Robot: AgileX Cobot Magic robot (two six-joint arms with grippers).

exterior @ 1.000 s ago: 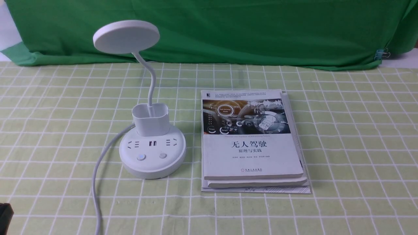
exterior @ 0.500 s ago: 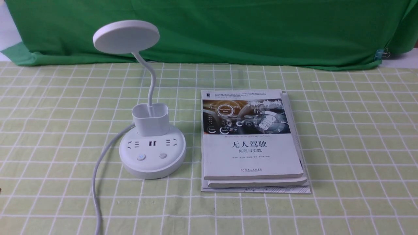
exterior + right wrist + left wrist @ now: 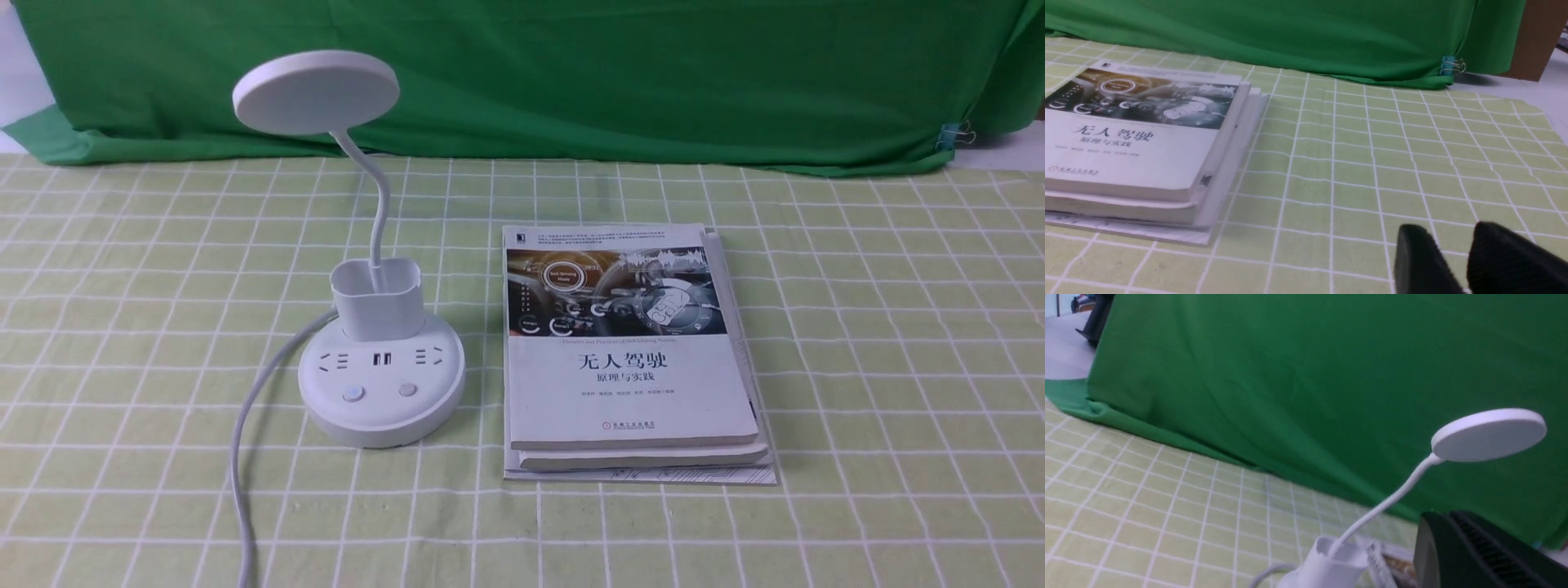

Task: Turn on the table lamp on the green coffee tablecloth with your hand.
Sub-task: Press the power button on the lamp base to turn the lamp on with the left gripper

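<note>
The white table lamp (image 3: pixel 380 371) stands left of centre on the green coffee tablecloth (image 3: pixel 857 327). Its flat disc head (image 3: pixel 316 91) is raised on a thin bent neck above the cup-like holder. Two buttons (image 3: pixel 352 394) sit on the front of the round base, and the white cord runs to the near edge. Neither hand shows in the front view. In the left wrist view the lamp head (image 3: pixel 1489 434) is beyond my left gripper (image 3: pixel 1439 517), whose dark fingers lie together with no gap. My right gripper (image 3: pixel 1449 234) is open and empty, low over the cloth.
A stack of books (image 3: pixel 629 351) lies right of the lamp; it also shows in the right wrist view (image 3: pixel 1143 143). A plain dark green backdrop cloth (image 3: pixel 571 73) hangs along the far edge, held by a clip (image 3: pixel 951 135) at the right.
A black piece of the left arm at the lower left edge of the front view has moved out of that view. The lamp and books have not moved.
</note>
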